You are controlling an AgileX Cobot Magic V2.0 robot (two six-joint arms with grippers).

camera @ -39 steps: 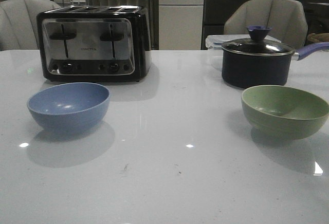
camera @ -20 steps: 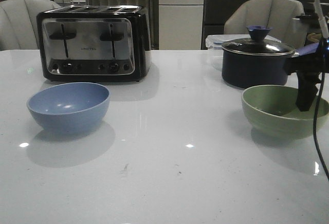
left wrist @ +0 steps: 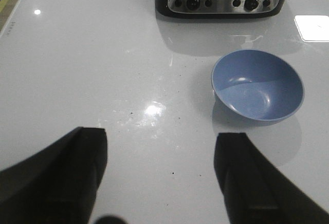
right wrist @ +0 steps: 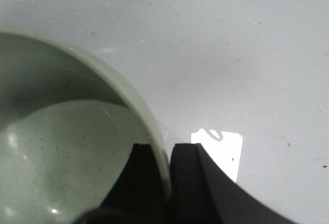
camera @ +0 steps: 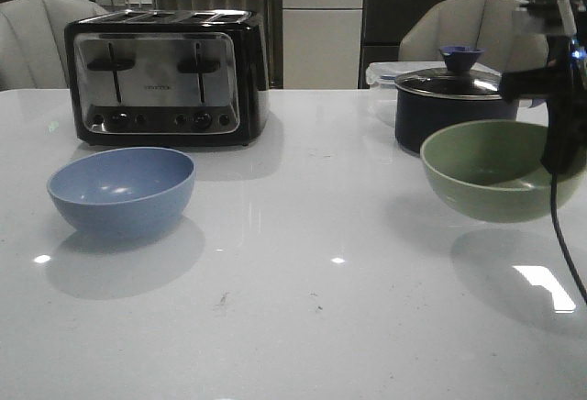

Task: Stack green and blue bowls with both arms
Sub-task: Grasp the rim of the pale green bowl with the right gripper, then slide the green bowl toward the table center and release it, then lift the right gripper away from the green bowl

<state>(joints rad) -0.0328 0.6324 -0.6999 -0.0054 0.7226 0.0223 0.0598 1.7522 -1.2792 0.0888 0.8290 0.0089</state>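
Note:
The blue bowl (camera: 121,190) sits upright on the white table at the left; it also shows in the left wrist view (left wrist: 257,86). The green bowl (camera: 491,169) hangs above the table at the right, lifted by its rim. My right gripper (camera: 561,157) is shut on that rim, one finger inside the bowl and one outside; the right wrist view shows the rim (right wrist: 154,131) pinched at my gripper (right wrist: 168,154). My left gripper (left wrist: 162,170) is open and empty over bare table, short of the blue bowl. The left arm is out of the front view.
A black and chrome toaster (camera: 167,74) stands behind the blue bowl. A dark lidded saucepan (camera: 449,106) with a blue handle stands behind the green bowl, a clear plastic container (camera: 383,75) behind it. Chairs stand beyond the table's far edge.
My right arm came in from the right, closed on the green bowl's rim and lifted the bowl off the table, shifting it slightly left. The blue bowl has not moved.

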